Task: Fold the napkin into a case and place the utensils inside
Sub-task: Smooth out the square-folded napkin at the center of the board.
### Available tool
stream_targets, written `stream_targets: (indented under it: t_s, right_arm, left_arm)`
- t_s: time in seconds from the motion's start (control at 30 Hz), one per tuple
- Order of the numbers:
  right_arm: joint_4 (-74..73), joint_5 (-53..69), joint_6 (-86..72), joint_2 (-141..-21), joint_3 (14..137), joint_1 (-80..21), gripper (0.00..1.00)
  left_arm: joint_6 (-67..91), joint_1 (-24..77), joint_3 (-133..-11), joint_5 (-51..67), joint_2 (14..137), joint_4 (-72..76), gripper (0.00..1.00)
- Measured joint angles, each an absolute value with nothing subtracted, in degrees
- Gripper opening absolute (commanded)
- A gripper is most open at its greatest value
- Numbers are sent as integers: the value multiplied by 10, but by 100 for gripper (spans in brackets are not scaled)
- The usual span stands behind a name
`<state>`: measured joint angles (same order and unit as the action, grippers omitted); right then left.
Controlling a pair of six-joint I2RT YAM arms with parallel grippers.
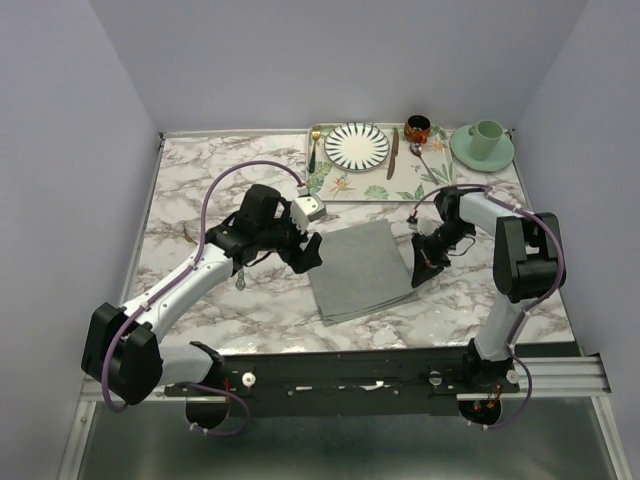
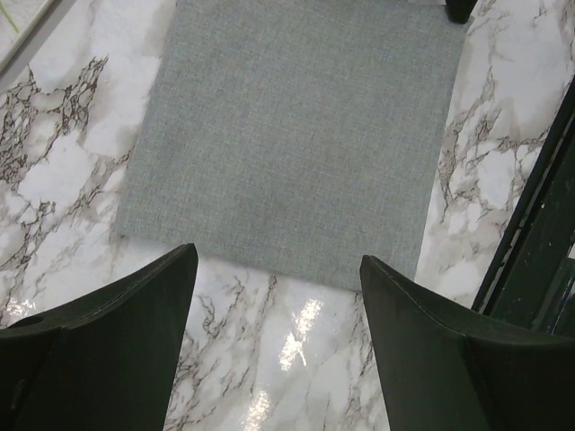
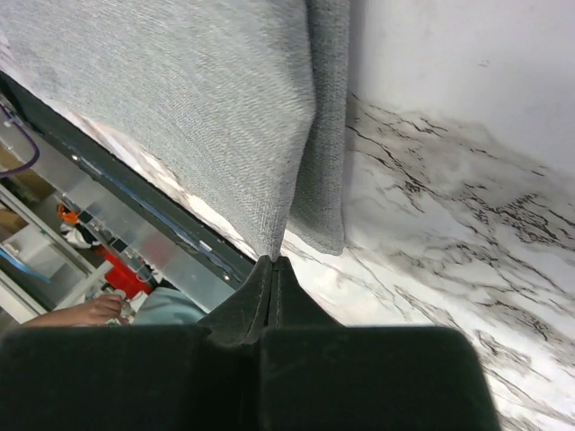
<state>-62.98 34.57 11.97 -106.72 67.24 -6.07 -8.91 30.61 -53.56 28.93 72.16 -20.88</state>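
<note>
On the glossy, grey-veined marble table (image 1: 200, 200), the napkin (image 1: 362, 270) lies between the two arms, a plain grey square of fine woven cloth, flat over most of its area. At its right edge the right gripper (image 3: 272, 269) has its dark jaws pressed fully together. The wrist view shows the cloth's border rising into the tips, so it appears to be pinched there, with a narrow band of the same napkin showing just beside it.

The left gripper (image 2: 278, 292) hovers over bare marble just off the napkin's left edge, its wedge-shaped black fingers spread wide and holding nothing.

Beyond the napkin sits a leaf-patterned rectangular tray (image 1: 385, 190) carrying a round plate (image 1: 357, 145) with dark radial stripes, a gold fork (image 1: 315, 150) to its left and a brown-handled knife (image 1: 394, 152) to its right. What looks like a slim spoon (image 1: 428, 168) lies at the tray's right end. A small dark cup (image 1: 417, 127) stands behind it, near a pale green cup (image 1: 488, 132) on a matching saucer (image 1: 465, 152).
</note>
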Motion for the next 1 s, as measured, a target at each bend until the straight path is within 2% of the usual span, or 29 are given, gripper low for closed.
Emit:
stream_targets:
  t_s: [0.47,0.5,0.53,0.6,0.63,0.73,0.8,0.9,1.0]
  right_arm:
    - [-622,318,129,-1132,646,-61,2]
    - [-622,318,129,-1133,646,-61,6]
    - [-622,318,129,-1133,646,-61,21]
    - [-624,318,133,-1133,651,-61,37]
    - [-627,318,137,-1133,654,-61,50]
    - [-645,324,162,-1131,672,-61,70]
    - [-660,329,183,-1112,683,-60,75]
    - [-686,342,210,-1068,714,-60,80]
    - [-710,359,232,-1020,816,-59,95]
  left_arm:
    - [-96,306,-536,286,757,-214,80]
    - [-95,306,-536,285,763,-215,80]
    - [-91,306,-536,285,769,-215,80]
    - [-85,304,-536,285,780,-216,82]
    - [-79,301,-536,286,786,-216,84]
    - [-62,287,-546,295,801,-227,92]
    - [-53,274,-557,303,806,-228,99]
    - [-43,260,-591,307,805,-229,99]
    - [-46,259,-659,303,804,-234,99]
